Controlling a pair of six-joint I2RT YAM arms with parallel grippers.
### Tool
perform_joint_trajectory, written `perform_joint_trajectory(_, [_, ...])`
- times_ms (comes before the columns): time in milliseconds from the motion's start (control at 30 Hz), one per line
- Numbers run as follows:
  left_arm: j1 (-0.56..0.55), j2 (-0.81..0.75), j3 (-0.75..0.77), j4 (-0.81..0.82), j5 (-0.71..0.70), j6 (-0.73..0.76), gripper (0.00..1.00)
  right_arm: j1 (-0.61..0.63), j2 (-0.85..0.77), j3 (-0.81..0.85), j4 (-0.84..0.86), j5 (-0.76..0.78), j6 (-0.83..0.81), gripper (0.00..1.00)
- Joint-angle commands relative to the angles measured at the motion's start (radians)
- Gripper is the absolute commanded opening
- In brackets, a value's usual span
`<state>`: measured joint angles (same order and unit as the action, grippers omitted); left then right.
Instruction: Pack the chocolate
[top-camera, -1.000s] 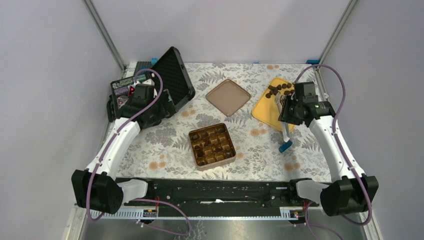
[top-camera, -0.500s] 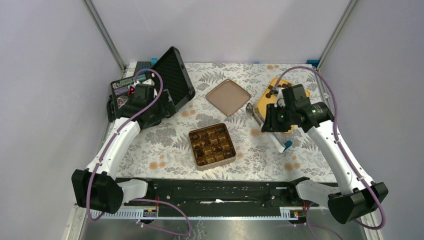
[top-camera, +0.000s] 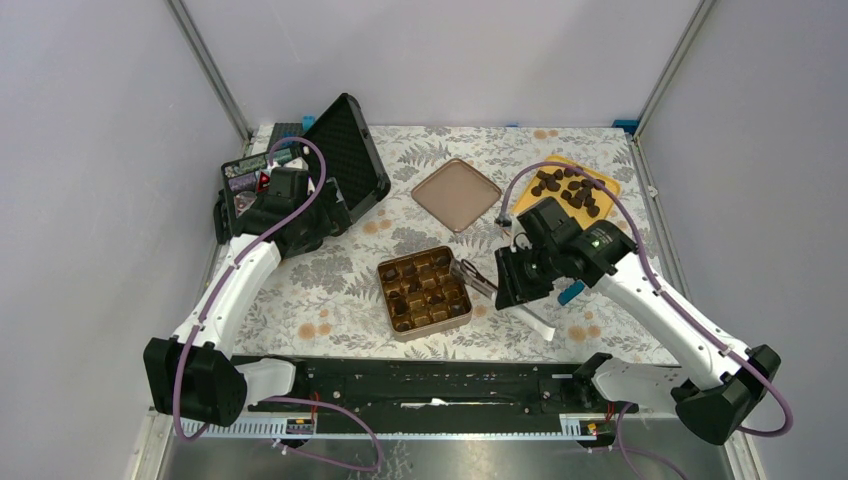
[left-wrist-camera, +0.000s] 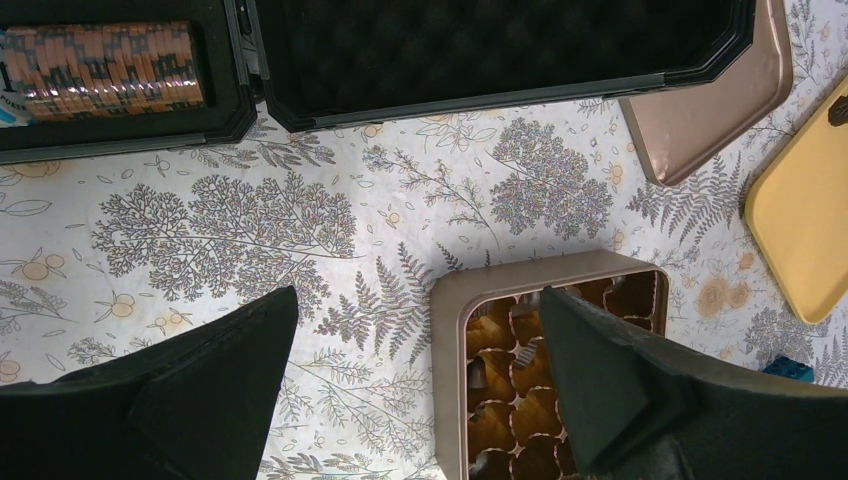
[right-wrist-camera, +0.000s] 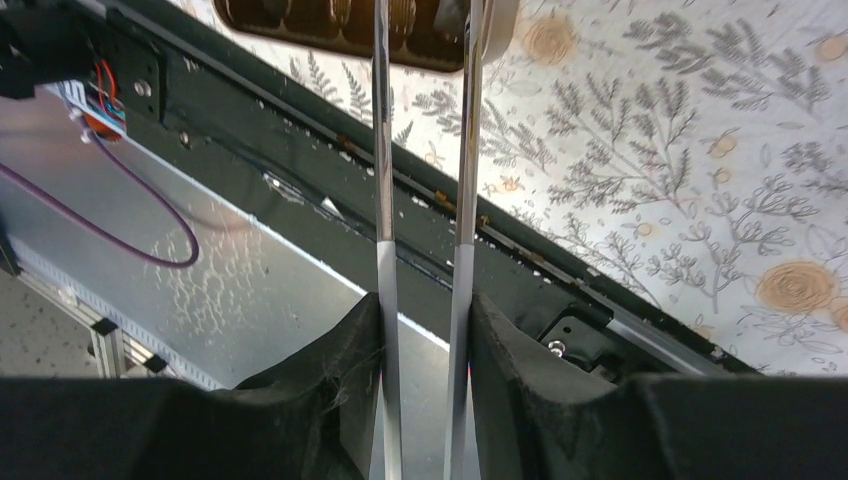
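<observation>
The right gripper (right-wrist-camera: 424, 325) is clenched on a pair of tongs (right-wrist-camera: 383, 150), one metal blade against each finger; in the top view the blades reach left, their tips at the right rim of the tin (top-camera: 432, 326). The chocolate (top-camera: 566, 187) lies mostly behind this gripper, heaped on the yellow tray (top-camera: 524, 208) at the far right; more pieces sit in some cells of the tin.

The left gripper (left-wrist-camera: 410, 400) hangs released, fingers wide apart, over the floral cloth (left-wrist-camera: 250, 230) beside the tin's left corner; the black case (left-wrist-camera: 480, 40) lies open just beyond; the lid (top-camera: 457, 194) lies between case and tray, apart from both.

The tong tips are cut off at the right wrist view's upper edge, so whether they pinch a piece cannot be told; the right arm hides the tray's near corner.
</observation>
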<state>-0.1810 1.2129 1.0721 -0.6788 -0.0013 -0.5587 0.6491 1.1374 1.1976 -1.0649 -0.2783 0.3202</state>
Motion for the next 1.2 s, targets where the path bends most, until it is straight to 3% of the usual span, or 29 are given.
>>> perform_joint_trajectory(0, [0.006,-0.004,0.031,0.039,-0.022,-0.006,0.99,0.055,-0.002,-0.026,0.009,-0.010,0.041,0.20])
perform_joint_trajectory(500, [0.006,-0.006,0.022,0.033,-0.038,0.000,0.99,0.070,0.056,-0.066,0.090,0.012,0.043,0.29])
perform_joint_trajectory(733, [0.006,0.007,0.022,0.033,-0.037,-0.003,0.99,0.071,0.067,-0.080,0.097,0.024,0.034,0.43])
perform_joint_trajectory(867, [0.006,0.008,0.025,0.033,-0.039,-0.004,0.99,0.072,0.071,-0.079,0.105,0.025,0.032,0.45])
perform_joint_trajectory(1000, [0.006,0.007,0.024,0.033,-0.037,-0.006,0.99,0.070,0.071,-0.081,0.109,0.028,0.029,0.44])
perform_joint_trajectory(1167, [0.006,0.000,0.020,0.033,-0.037,-0.007,0.99,0.071,0.045,-0.047,0.116,0.062,0.032,0.18])
